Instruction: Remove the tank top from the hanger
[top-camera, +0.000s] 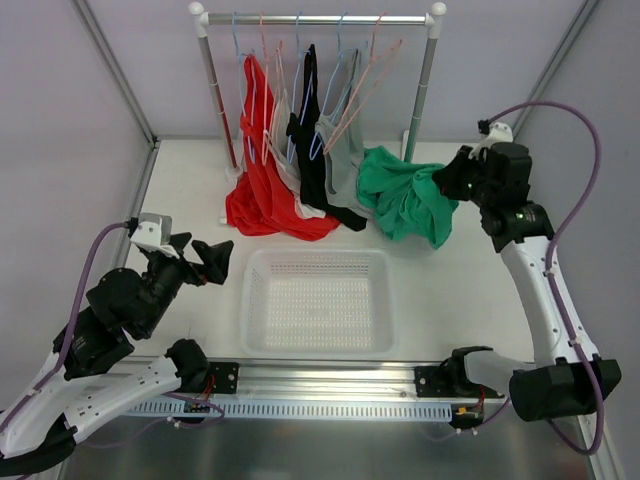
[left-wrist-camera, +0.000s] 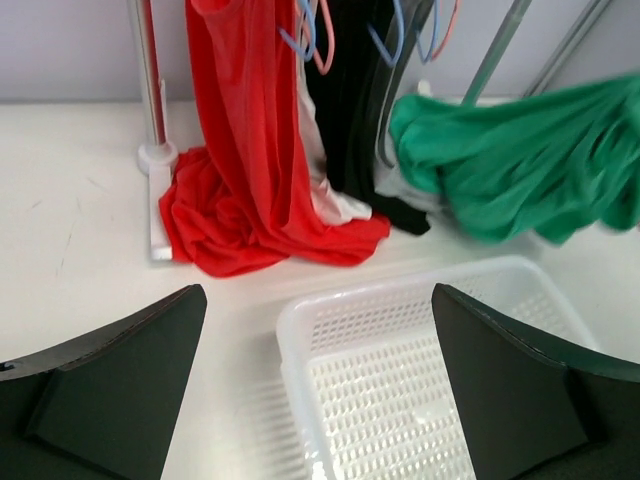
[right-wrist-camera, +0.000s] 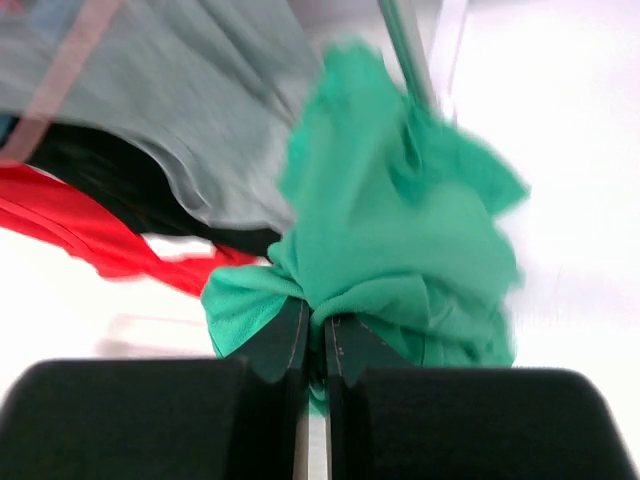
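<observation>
The emerald-green tank top (top-camera: 405, 205) is bunched in a hanging clump just right of the rack, its low end at the table. My right gripper (top-camera: 447, 185) is shut on a fold of it; the right wrist view shows the fingers (right-wrist-camera: 285, 345) pinched on green fabric (right-wrist-camera: 400, 240). A salmon-pink hanger (top-camera: 362, 92) hangs tilted on the rail; I cannot tell whether the tank top is still on it. My left gripper (top-camera: 214, 262) is open and empty near the basket's left corner, with the tank top at the far right of its view (left-wrist-camera: 520, 170).
A white basket (top-camera: 246, 300) stands at the table's middle front, also seen in the left wrist view (left-wrist-camera: 300, 318). The rack (top-camera: 318, 18) holds a red garment (top-camera: 265, 195), a black garment (top-camera: 310, 150), a grey tank top (top-camera: 345, 150) and light-blue hangers. Its right post (top-camera: 422, 90) stands beside the tank top.
</observation>
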